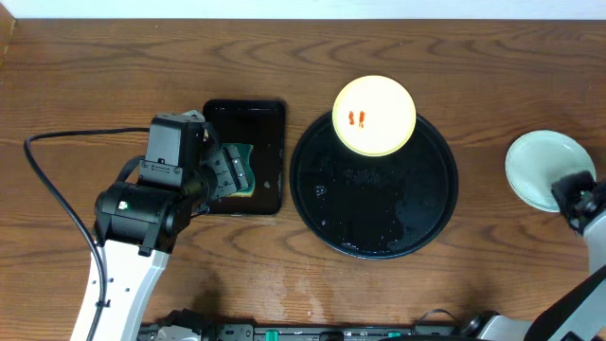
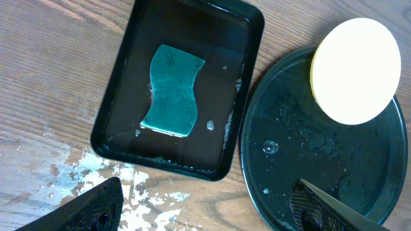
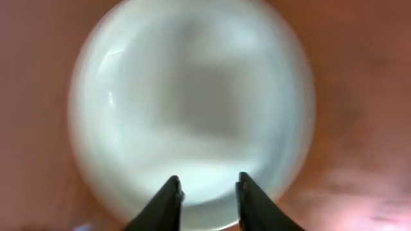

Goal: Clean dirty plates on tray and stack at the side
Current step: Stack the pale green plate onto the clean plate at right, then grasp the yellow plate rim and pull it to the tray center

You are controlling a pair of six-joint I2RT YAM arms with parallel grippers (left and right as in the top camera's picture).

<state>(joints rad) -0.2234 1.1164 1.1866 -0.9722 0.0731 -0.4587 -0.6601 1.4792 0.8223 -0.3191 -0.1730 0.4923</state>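
A pale yellow plate [image 1: 374, 116] with two red smears rests on the far rim of the round black tray [image 1: 379, 223]; it also shows in the left wrist view [image 2: 356, 61] on the wet tray [image 2: 321, 160]. A pale mint-green plate [image 1: 540, 166] sits on the table at the right, blurred in the right wrist view [image 3: 192, 96]. I cannot tell whether another plate lies under it. My right gripper [image 3: 209, 186] hovers over its near rim [image 1: 571, 192], fingers apart. My left gripper [image 2: 205, 205] is open and empty, near the rectangular tray [image 1: 227, 172].
A small rectangular black tray [image 1: 270, 114] left of the round tray holds water and a green sponge [image 2: 172, 91]. Light glints off the wood in front of it. A black cable [image 1: 57, 189] loops at the left.
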